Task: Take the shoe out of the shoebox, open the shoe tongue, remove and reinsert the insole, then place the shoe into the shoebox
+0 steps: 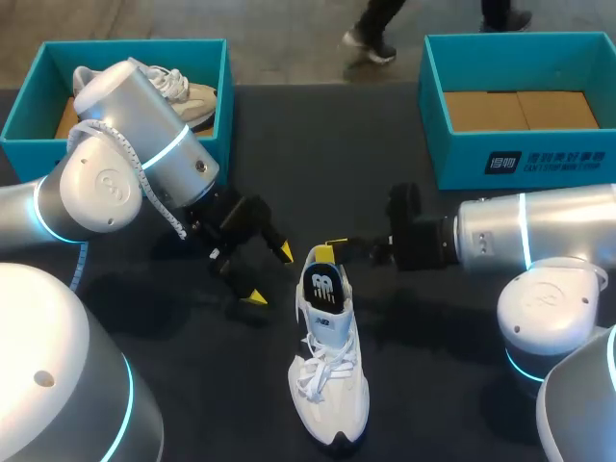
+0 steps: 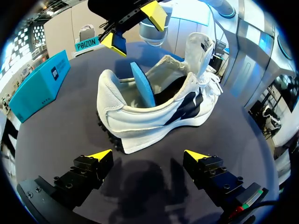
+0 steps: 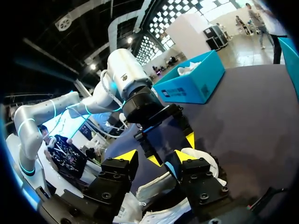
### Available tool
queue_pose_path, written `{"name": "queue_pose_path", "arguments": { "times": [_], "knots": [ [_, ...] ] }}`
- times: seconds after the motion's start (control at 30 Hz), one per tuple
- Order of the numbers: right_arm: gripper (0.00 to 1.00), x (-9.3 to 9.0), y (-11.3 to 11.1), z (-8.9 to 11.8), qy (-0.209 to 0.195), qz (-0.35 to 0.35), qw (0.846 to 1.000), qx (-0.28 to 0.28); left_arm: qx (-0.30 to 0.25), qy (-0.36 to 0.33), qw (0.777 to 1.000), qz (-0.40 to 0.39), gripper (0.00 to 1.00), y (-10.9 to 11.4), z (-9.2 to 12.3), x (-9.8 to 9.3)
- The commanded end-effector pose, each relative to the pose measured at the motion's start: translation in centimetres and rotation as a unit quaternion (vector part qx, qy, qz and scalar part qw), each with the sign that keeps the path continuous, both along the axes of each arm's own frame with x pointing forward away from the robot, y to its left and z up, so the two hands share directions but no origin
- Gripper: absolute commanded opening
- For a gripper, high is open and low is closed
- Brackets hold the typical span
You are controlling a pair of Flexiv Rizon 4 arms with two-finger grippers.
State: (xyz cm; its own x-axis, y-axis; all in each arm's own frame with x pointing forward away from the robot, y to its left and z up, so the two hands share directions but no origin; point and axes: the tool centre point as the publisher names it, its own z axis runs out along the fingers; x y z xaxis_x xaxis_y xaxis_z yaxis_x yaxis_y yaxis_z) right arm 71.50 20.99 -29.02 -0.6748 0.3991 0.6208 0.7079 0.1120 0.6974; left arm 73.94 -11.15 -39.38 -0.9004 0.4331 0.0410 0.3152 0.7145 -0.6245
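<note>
Dark surface (image 1: 433, 385) carries the shoe (image 1: 329, 385), blue insole (image 2: 142, 86) upright in its heel; both arms' jaws spread. Insole step, likely; next, right jaws pinch it.

Shoe (image 1: 328, 371) — white, upright, tongue open. Insole (image 2: 142, 86) — blue, standing half out at the heel. Shoebox (image 1: 462, 159): teal, open.

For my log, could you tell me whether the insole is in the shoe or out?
Partly out: the blue insole stands on edge, rising out of the white sneaker, not flat inside.
</note>
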Motion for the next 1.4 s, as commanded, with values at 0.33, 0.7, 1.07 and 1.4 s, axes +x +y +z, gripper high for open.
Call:
{"name": "queue_pose_path", "arguments": {
  "times": [0.33, 0.7, 1.07, 1.4],
  "knots": [
    [0.50, -0.3, -0.7, 0.8, -0.002, -0.005, 1.000, -0.010, 0.001, -0.001, 1.000, 0.000, 1.00, -0.1, 0.0, 0.0],
    [0.49, -1.0, -0.9, 0.9, 0.002, -0.014, 0.999, -0.030, 0.001, -0.001, 1.000, 0.000, 1.00, -0.1, 0.0, 0.0],
    [0.47, -1.2, -1.6, 1.8, 0.020, -0.025, 0.994, -0.103, 0.001, -0.001, 1.000, 0.000, 1.00, -0.1, 0.0, 0.0],
    [0.44, -1.7, -1.9, 2.3, 0.010, -0.021, 0.990, -0.142, 0.001, -0.001, 1.000, 0.000, 1.00, -0.1, 0.0, 0.0]
  ]
}}
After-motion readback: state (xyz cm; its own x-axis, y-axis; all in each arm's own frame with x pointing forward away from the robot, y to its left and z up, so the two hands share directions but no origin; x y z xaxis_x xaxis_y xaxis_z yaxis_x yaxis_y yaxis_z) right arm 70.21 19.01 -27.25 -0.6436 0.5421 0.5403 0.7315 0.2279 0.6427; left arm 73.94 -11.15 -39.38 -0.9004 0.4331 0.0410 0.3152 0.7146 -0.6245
